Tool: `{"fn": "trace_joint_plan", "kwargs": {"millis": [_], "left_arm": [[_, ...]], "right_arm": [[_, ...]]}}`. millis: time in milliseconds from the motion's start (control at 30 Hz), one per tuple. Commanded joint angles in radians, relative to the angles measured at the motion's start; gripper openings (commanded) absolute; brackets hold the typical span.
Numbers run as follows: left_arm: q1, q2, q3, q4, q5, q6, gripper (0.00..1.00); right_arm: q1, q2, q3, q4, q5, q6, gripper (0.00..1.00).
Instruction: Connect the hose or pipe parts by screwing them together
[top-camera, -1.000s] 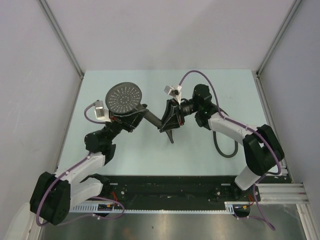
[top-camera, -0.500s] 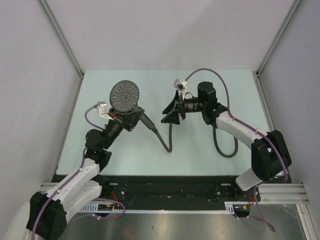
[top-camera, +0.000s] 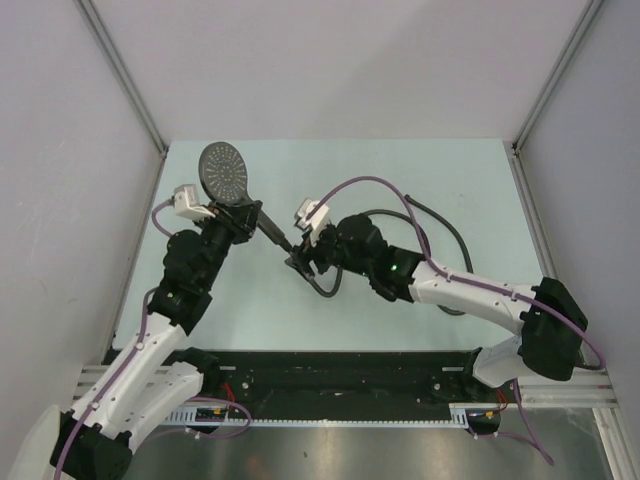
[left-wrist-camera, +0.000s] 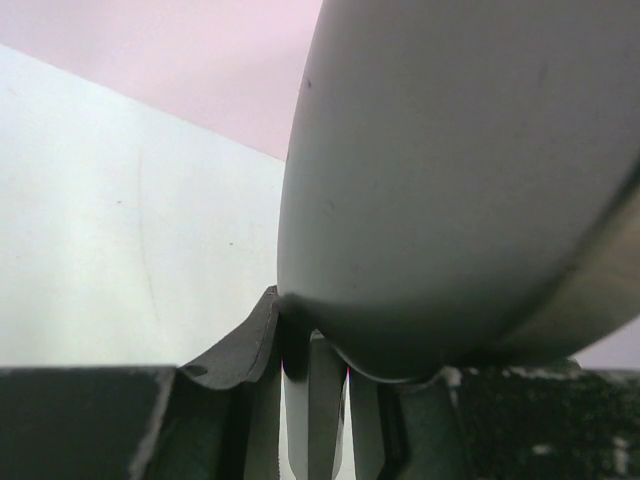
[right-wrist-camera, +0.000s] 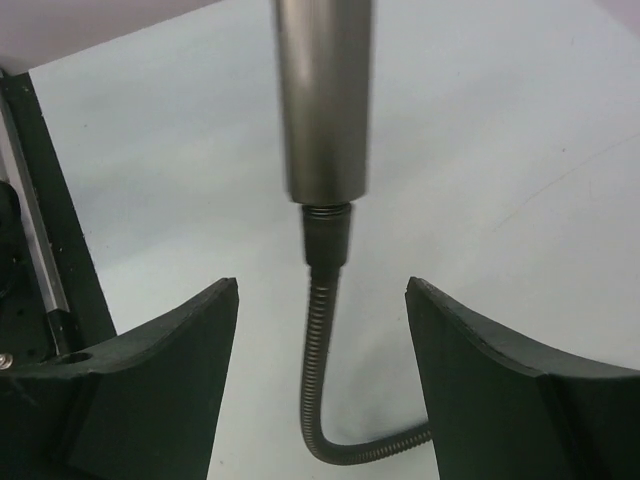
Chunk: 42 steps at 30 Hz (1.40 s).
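Ok so from the top view: the left gripper (top-camera: 238, 222) is clamped on the shower head (top-camera: 224, 172) right where the round dotted face meets the handle (top-camera: 268, 230). The head sits over the far left part of the table (top-camera: 440, 160), face up toward the camera, with the handle slanting near and to the right. The hose (top-camera: 325, 288) comes off the handle's end, curls nearward, ducks under the right arm, then loops around on the right side of the table. The right gripper (top-camera: 303, 262) is at that joint, just beside the handle's end.

Left wrist view is about half shower head (left-wrist-camera: 450, 180). Its smooth grey back fills the upper right of the frame, and the fingers (left-wrist-camera: 318, 400) are pinched tight on the neck underneath.

Right wrist view is the useful one. The right gripper (right-wrist-camera: 320, 290) is spread wide, one finger on each side of the hose (right-wrist-camera: 318, 370), and neither touches it. The handle (right-wrist-camera: 325, 100) comes straight down from the top, and the hose's end fitting (right-wrist-camera: 327, 238) butts right up against it. Can't tell how far it's screwed in, though.
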Motion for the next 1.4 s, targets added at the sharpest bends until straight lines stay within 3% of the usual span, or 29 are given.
{"fn": "trace_joint_plan", "kwargs": {"millis": [0,200,433,533,633,700,767,833,933,1033,1067,1133,1233,1367], "left_arm": [[-0.006,-0.010,0.128,-0.114,-0.112,-0.012,0.01],[-0.012,0.004,0.171,-0.148,-0.106,-0.087,0.00],[-0.021,-0.010,0.177,-0.160,-0.100,-0.121,0.00],[-0.023,-0.009,0.177,-0.168,-0.090,-0.147,0.00],[-0.024,-0.005,0.161,-0.169,-0.074,-0.194,0.00],[-0.030,0.002,0.148,-0.169,-0.049,-0.225,0.00],[-0.052,0.011,0.119,-0.168,-0.037,-0.265,0.01],[-0.081,0.016,0.093,-0.168,-0.044,-0.267,0.00],[-0.087,0.005,0.033,-0.137,-0.018,-0.221,0.00],[-0.089,-0.042,-0.062,0.054,0.069,-0.098,0.00],[-0.089,-0.059,-0.082,0.161,0.089,-0.064,0.01],[-0.084,-0.067,-0.127,0.249,0.171,-0.006,0.01],[-0.060,-0.027,-0.174,0.421,0.291,-0.024,0.00],[-0.036,0.050,-0.234,0.674,0.437,-0.078,0.00]], "right_arm": [[0.120,-0.021,-0.010,0.106,0.308,-0.117,0.73],[0.252,0.081,-0.001,0.291,0.659,-0.238,0.73],[0.298,0.188,0.065,0.336,0.819,-0.316,0.69],[0.306,0.208,0.068,0.368,0.835,-0.319,0.57],[0.307,0.213,0.068,0.401,0.845,-0.315,0.34],[0.309,0.207,0.070,0.422,0.852,-0.312,0.28],[0.307,0.199,0.073,0.428,0.839,-0.299,0.14],[0.297,0.182,0.082,0.395,0.781,-0.269,0.00],[0.266,0.148,0.102,0.297,0.645,-0.206,0.00],[0.183,0.083,0.101,0.183,0.378,-0.103,0.00],[0.121,0.069,0.101,0.133,0.192,-0.065,0.00],[0.053,0.044,0.101,0.106,0.009,-0.028,0.00],[-0.054,0.018,0.101,0.092,-0.228,0.029,0.00],[-0.183,0.033,0.087,0.201,-0.684,0.167,0.00]]}}
